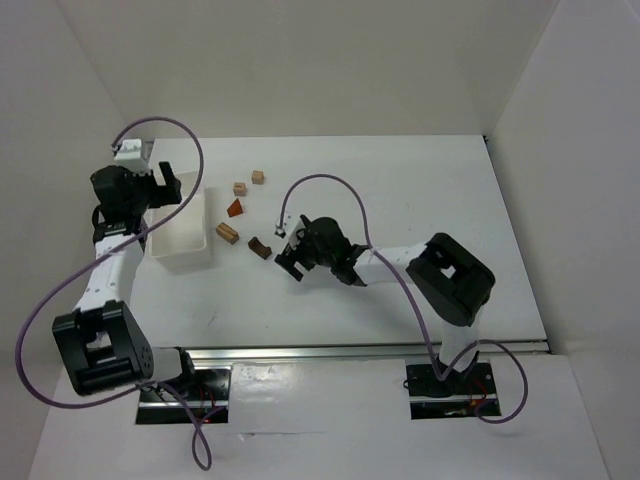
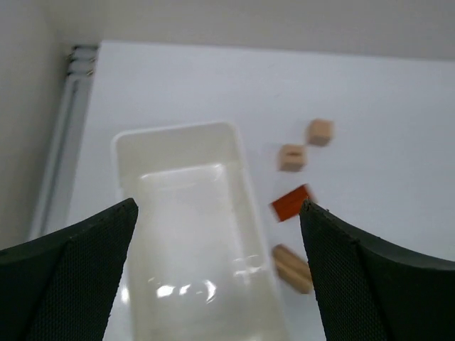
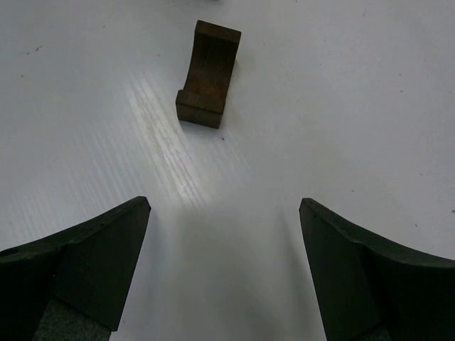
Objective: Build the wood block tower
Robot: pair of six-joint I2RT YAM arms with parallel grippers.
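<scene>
The blocks lie loose on the table. Two light tan cubes (image 1: 240, 187) (image 1: 258, 177) sit at the back. The orange-red roof piece (image 1: 235, 208) is just in front of them, then a tan block (image 1: 227, 232) and the dark brown arch (image 1: 260, 247). My right gripper (image 1: 288, 262) is open and empty, low over the table, with the arch (image 3: 208, 73) lying a short way ahead of its fingers (image 3: 224, 202). My left gripper (image 1: 172, 183) is open and empty above the far end of the white tray (image 1: 185, 250). Its view (image 2: 219, 206) shows the roof piece (image 2: 290, 204), both cubes (image 2: 320, 131) (image 2: 291, 157) and the tan block (image 2: 291, 268).
The white tray (image 2: 174, 128) holds nothing and stands left of the blocks. White walls close in the table at the back and both sides. A metal rail (image 1: 370, 350) runs along the near edge, by the arm bases.
</scene>
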